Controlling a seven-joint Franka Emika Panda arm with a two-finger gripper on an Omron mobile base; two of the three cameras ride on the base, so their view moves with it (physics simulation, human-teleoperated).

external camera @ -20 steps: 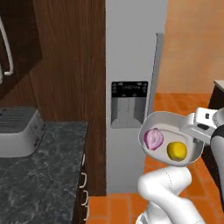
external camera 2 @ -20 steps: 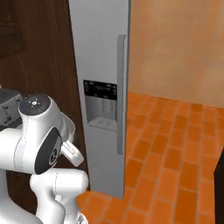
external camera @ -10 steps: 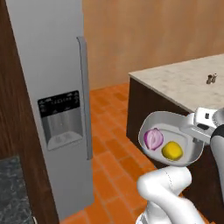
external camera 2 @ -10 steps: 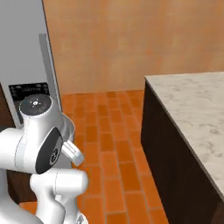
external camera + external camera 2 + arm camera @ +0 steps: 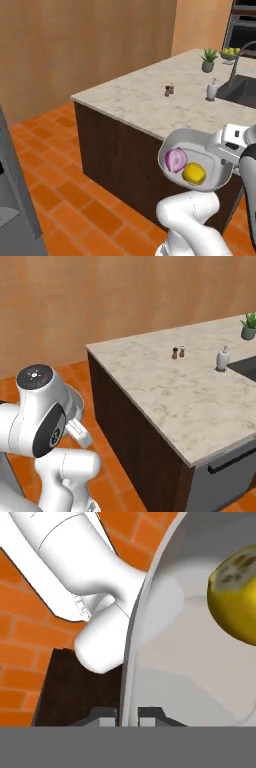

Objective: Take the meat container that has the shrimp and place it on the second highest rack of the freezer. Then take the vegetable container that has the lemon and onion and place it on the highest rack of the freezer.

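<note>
My gripper is shut on the rim of the vegetable container, a grey rounded pan held level above my arm's base. The purple onion and the yellow lemon lie side by side in it. In the hand view the pan's rim runs up from between my fingertips, and the lemon sits at the right edge. A strip of the grey freezer shows at the far left. The meat container, the shrimp and the racks are out of view.
A kitchen island with a pale stone top and dark sides stands just ahead, close behind the pan. On it are two small shakers, a soap bottle, a potted plant and a sink. Orange brick floor lies open to the left.
The whole picture has swung as the base turned: the freezer slid off to the left edge and the island came into view. The pan keeps its place in my shut gripper.
</note>
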